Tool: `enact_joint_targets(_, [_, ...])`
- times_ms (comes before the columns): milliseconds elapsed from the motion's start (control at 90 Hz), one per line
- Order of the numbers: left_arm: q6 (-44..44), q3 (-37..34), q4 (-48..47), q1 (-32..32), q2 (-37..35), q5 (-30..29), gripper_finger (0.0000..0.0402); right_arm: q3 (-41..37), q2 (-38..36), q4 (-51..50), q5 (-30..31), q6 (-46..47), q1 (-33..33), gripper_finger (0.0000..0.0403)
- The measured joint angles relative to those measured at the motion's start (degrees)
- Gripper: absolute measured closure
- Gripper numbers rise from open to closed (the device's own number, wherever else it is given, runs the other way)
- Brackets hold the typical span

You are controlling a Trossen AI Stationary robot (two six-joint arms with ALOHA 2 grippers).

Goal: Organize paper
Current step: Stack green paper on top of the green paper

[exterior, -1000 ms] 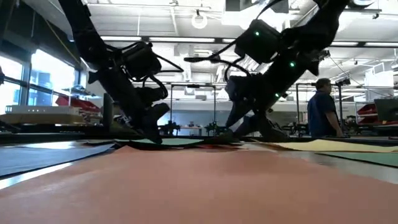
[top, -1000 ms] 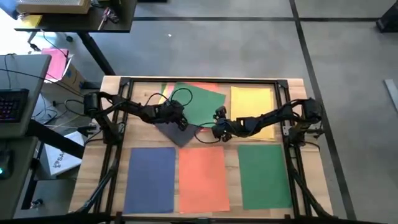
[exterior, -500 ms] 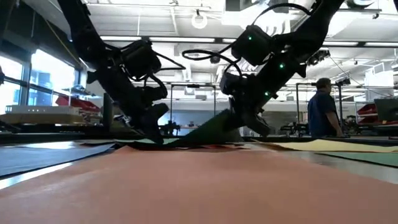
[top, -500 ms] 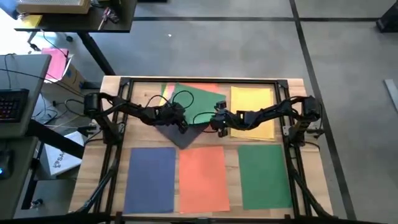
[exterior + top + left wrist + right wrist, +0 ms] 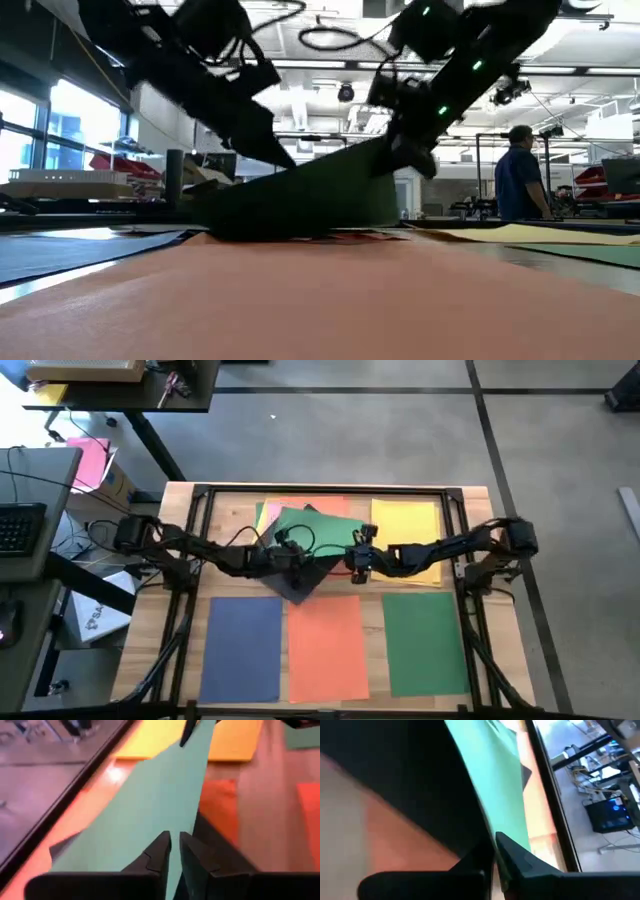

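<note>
High view showed both arms reaching to the middle of the worktop [image 5: 230, 500], where a green sheet [image 5: 318, 532] was held up off the pile between them. The left hand [image 5: 287, 556] pinched the sheet's near left edge, its fingers [image 5: 159, 851] nearly together with the green paper between them in the left wrist view. The right hand [image 5: 358, 559] gripped the opposite edge, and in the right wrist view its fingers [image 5: 512, 854] were closed narrow on the paper's edge. From the low view the sheet [image 5: 300, 195] stood raised like a curved wall, its lower edge near the table.

Under the lifted sheet lay a dark grey sheet [image 5: 297, 582], with orange and pink edges [image 5: 268, 512] peeking out behind. A yellow sheet [image 5: 404, 530] lay flat just beside the right arm. Along the near side rested a blue sheet [image 5: 242, 648], an orange sheet [image 5: 327, 647] and another green sheet [image 5: 424, 641], side by side and apart. A person [image 5: 518, 175] stood in the room beyond.
</note>
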Motion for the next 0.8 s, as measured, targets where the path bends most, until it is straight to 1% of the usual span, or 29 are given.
enact_joint_targets(78, [-0.5, 0.7, 0.9, -2.5, -1.1, -0.6, 0.0345, 1.6, -2.4, -11.0, 0.3, 5.1, 3.5, 0.0403])
enact_joint_targets(156, [-1.7, 0.9, 0.8, -4.8, -1.6, -0.6, 0.0335, 5.6, -2.9, -23.5, -0.3, 11.1, 8.4, 0.0403])
enact_joint_targets(211, [-2.9, 0.9, 0.6, -6.3, -1.6, -0.5, 0.0331, 9.0, -2.4, -30.9, -3.2, 16.2, 12.1, 0.0403])
enact_joint_targets(289, [-5.1, 0.9, 0.9, -8.1, -1.6, -0.1, 0.0330, 14.1, -0.9, -39.2, -9.0, 23.5, 16.9, 0.0403])
enact_joint_targets(378, [-7.5, 0.9, 0.8, -10.3, -1.4, 2.7, 0.0332, 19.6, 0.9, -47.3, -14.3, 31.8, 22.2, 0.0403])
enact_joint_targets(456, [-8.1, 0.9, 0.9, -12.5, -1.2, 4.9, 0.0336, 23.9, 2.2, -53.1, -17.2, 40.3, 26.3, 0.0403])
enact_joint_targets(578, [-8.1, 0.9, 1.3, -16.4, -0.3, 5.0, 0.0346, 29.4, 4.5, -60.0, -21.8, 55.3, 32.3, 0.0403])
enact_joint_targets(689, [-8.0, 1.4, 4.9, -19.0, 2.0, 5.5, 0.0356, 32.8, 7.3, -61.8, -29.0, 67.8, 36.6, 0.0403])
enact_joint_targets(800, [-6.0, 3.0, 9.5, -20.4, 6.1, 7.8, 0.0369, 34.7, 10.5, -61.7, -35.9, 77.1, 40.0, 0.0403])
